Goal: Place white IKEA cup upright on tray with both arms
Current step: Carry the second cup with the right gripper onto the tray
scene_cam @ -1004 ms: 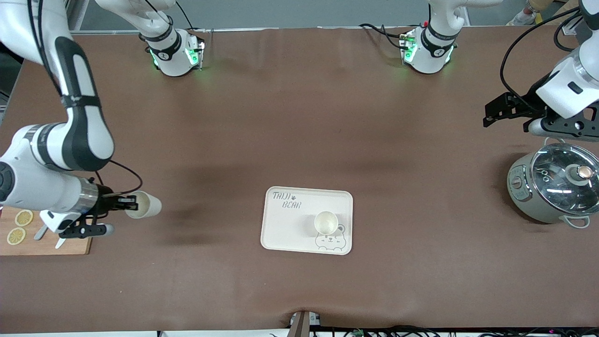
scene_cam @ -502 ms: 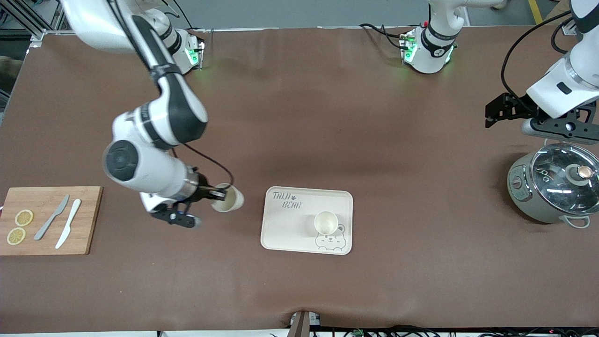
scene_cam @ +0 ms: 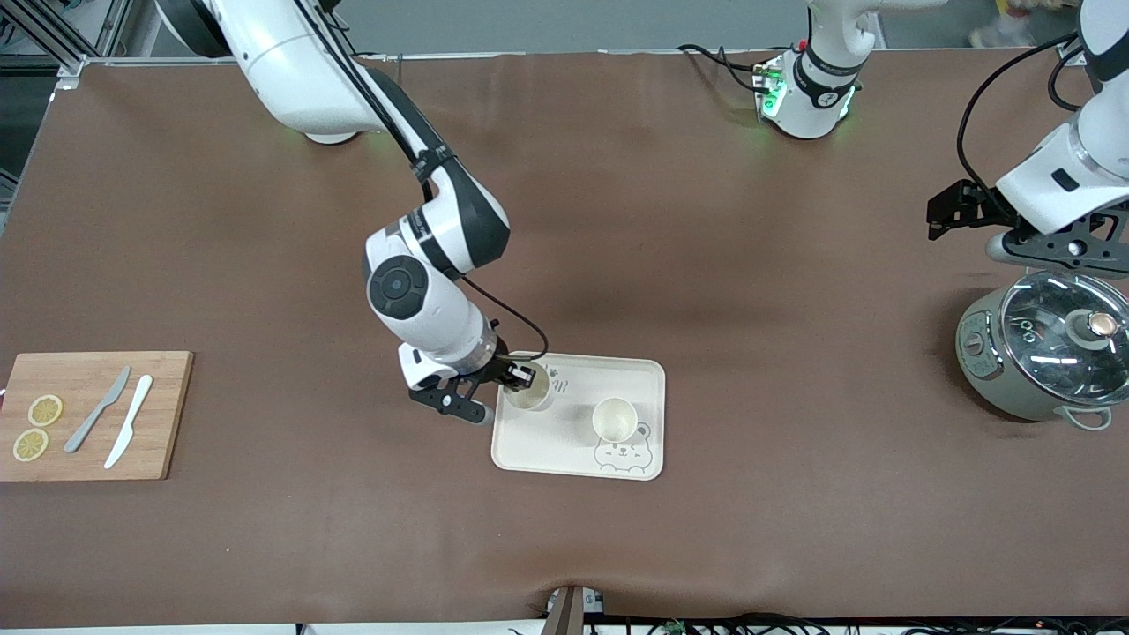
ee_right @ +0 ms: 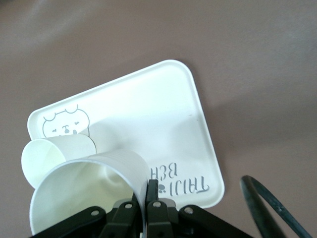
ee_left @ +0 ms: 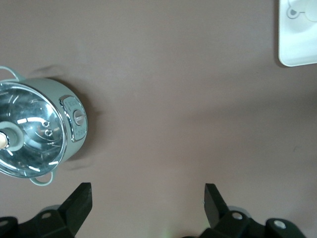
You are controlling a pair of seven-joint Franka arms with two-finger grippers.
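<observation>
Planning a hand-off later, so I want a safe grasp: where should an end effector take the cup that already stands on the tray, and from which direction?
Probably the rim, from straight above: the standing cup is upright and open-topped on the tray, so one finger can go inside, one outside. The right end effector holds its held cup by the rim wall like that. Pick the rim side toward the left arm's end, away from that cup.

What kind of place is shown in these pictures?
Probably a robotics lab staged as a kitchen: a brown-covered table with a lidded cooker, a cutting board with lemon slices, and a cup-laden tray.
</observation>
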